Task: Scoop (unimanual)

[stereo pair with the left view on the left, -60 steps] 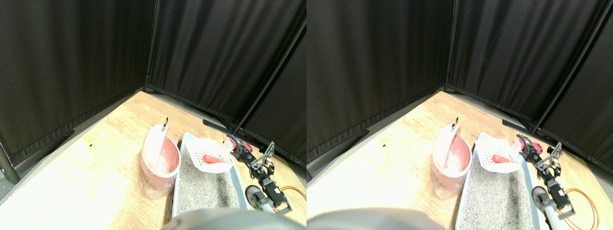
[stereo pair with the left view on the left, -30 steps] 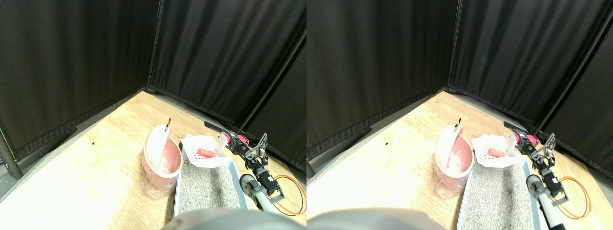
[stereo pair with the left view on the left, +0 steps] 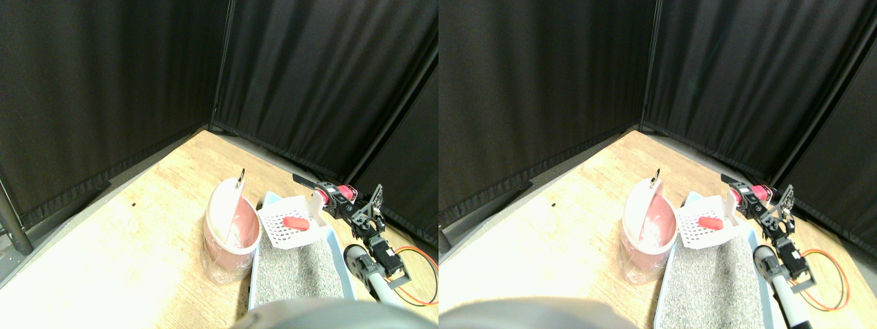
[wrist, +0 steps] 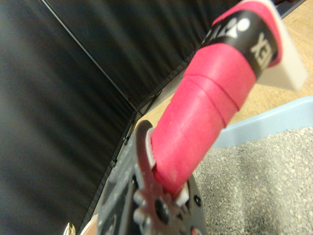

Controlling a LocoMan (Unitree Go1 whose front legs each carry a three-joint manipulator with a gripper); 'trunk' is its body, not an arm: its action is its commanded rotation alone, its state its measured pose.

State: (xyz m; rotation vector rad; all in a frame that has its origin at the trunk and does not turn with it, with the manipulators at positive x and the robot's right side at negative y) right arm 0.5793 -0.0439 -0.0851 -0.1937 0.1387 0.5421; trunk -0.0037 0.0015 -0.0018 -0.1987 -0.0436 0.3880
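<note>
A white slotted scoop (stereo pair with the left view on the left: 290,225) hangs above the far end of the light blue litter tray (stereo pair with the left view on the left: 340,255), carrying a small red lump (stereo pair with the left view on the left: 296,222). The scoop's front edge tilts toward the pink bin (stereo pair with the left view on the left: 231,236), which stands just left of the tray with its white swing lid up. My right gripper (stereo pair with the left view on the left: 334,198) is shut on the scoop's pink wrapped handle (stereo pair with the left view on the left: 327,194). In the wrist view this handle (wrist: 205,115) fills the middle and runs into the gripper (wrist: 164,188); grey litter (wrist: 259,181) lies beneath.
Grey litter (stereo pair with the left view on the left: 298,271) fills the tray. An orange cable (stereo pair with the left view on the left: 419,273) loops on the wooden floor (stereo pair with the left view on the left: 137,233) to the right of the arm. Black curtains (stereo pair with the left view on the left: 137,68) close off the back and both sides. A dark post (stereo pair with the left view on the left: 14,236) stands at the far left.
The scoop has lifted off the litter with the red lump in it, swung a little toward the bin and tipped its front edge down. The arm has risen with it.
</note>
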